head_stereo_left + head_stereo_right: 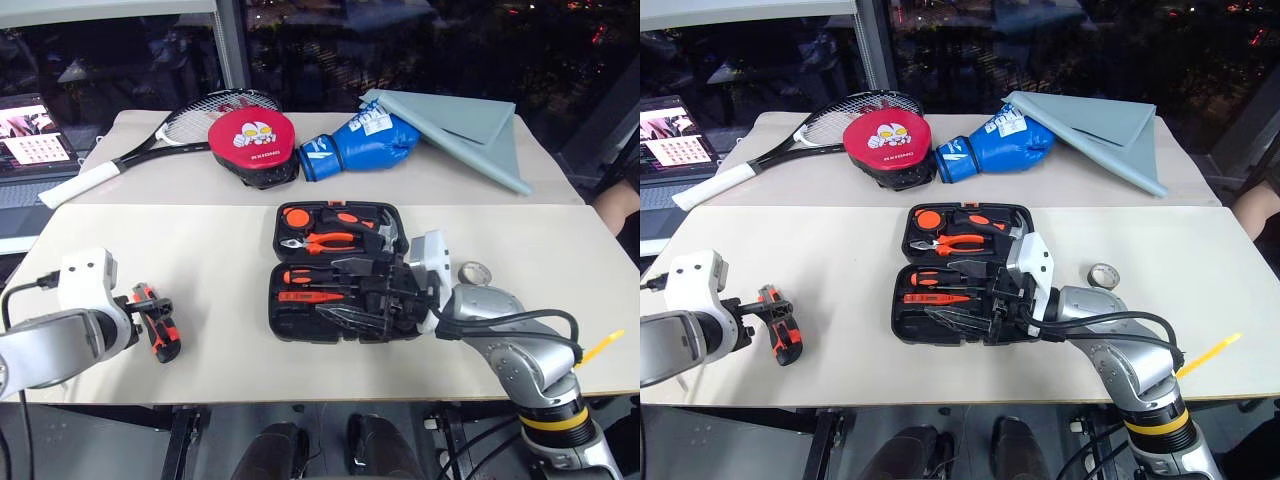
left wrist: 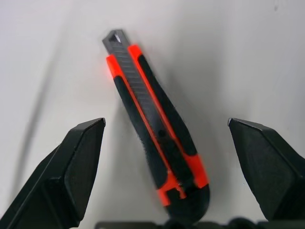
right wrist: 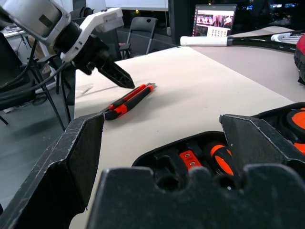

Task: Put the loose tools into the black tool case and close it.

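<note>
The black tool case (image 1: 336, 272) lies open mid-tabletop (image 1: 200, 250). The utility knife (image 1: 153, 322) lies near the left edge, under the left end effector (image 2: 167, 143), released, fingers astride it. The right end effector (image 3: 162, 138), released, hovers at the case.

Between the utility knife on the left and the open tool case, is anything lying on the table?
No. The stretch of table between the utility knife and the black tool case is bare, as the left eye view shows; the right wrist view shows the same.
</note>
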`<state>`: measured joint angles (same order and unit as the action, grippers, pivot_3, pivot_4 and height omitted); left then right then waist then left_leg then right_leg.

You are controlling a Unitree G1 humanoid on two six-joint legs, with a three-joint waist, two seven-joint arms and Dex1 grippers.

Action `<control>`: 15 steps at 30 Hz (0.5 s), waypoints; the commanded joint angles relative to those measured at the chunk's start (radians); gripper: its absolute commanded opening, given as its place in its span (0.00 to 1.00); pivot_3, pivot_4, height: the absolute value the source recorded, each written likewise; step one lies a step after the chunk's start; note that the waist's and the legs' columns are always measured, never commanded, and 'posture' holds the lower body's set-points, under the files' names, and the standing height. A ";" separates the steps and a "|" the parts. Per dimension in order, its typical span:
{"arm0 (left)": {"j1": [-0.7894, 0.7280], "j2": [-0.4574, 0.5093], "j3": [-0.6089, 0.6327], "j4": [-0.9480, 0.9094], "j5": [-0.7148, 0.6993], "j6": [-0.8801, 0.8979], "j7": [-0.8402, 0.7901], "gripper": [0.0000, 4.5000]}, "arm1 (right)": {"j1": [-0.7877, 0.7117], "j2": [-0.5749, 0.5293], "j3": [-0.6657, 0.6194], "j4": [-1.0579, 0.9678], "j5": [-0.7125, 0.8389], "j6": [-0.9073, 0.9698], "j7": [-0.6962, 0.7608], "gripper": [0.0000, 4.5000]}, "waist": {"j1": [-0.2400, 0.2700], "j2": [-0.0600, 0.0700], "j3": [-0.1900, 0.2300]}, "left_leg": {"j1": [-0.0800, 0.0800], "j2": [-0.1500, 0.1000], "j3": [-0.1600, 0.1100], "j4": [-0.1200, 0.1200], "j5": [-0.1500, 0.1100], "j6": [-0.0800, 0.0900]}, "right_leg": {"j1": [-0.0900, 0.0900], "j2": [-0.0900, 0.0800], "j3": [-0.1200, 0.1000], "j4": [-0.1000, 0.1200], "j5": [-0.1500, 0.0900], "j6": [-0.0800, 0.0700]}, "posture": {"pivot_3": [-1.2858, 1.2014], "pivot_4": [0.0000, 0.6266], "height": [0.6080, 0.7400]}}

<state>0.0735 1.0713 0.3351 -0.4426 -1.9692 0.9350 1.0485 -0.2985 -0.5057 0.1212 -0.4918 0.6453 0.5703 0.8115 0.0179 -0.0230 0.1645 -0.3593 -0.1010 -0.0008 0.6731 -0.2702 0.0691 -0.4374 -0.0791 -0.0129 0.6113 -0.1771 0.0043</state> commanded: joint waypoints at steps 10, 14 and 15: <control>-0.162 -0.048 -0.080 0.229 -0.003 0.143 0.036 0.99 | 0.049 0.029 -0.018 -0.094 -0.008 -0.020 -0.075 1.00 | 0.001 -0.001 0.000 | -0.001 0.000 0.000 0.000 -0.001 0.001 | -0.002 0.002 -0.001 0.001 0.003 -0.006 | 0.52 0.24 0.94; -0.206 -0.062 -0.112 0.319 -0.003 0.202 0.017 0.99 | 0.055 0.027 -0.026 -0.105 -0.009 -0.018 -0.089 1.00 | -0.002 -0.001 0.000 | -0.001 0.000 -0.001 0.000 -0.001 0.001 | -0.002 0.002 -0.001 0.000 0.003 -0.006 | 0.52 0.24 0.94; -0.215 -0.063 -0.124 0.344 -0.003 0.212 0.014 0.99 | 0.056 0.026 -0.029 -0.107 -0.008 -0.016 -0.093 1.00 | -0.003 -0.001 0.000 | -0.001 0.000 -0.001 0.000 -0.001 0.001 | -0.002 0.002 -0.001 0.001 0.003 -0.006 | 0.52 0.24 0.94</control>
<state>-0.1298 1.0140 0.2309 -0.1461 -1.9695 1.1207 1.0772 -0.2457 -0.4797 0.1167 -0.5575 0.6317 0.5702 0.7278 0.0150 -0.0240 0.1645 -0.3593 -0.1013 -0.0012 0.6726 -0.2708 0.0701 -0.4390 -0.0773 -0.0136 0.6120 -0.1738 -0.0014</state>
